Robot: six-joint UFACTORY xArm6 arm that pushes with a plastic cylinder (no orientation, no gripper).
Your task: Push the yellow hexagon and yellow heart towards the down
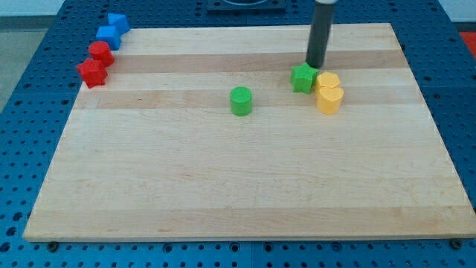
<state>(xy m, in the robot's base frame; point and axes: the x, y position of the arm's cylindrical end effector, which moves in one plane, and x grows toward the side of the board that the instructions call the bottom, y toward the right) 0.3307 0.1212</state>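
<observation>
2 green blocks sit mid-board: a cylinder (pixel 240 100) and a star (pixel 303 77) to its right. 2 red blocks (pixel 95 64) and 2 blue blocks (pixel 112 30) crowd the wooden board's (pixel 223 186) top-left corner.

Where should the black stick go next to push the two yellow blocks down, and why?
Probably my tip should slide a little toward the view's right, then push down. It sits just above the green star-shaped block, and the yellow hexagon block and yellow heart block lie slightly right of it, so pushing straight down might catch the green one.
</observation>
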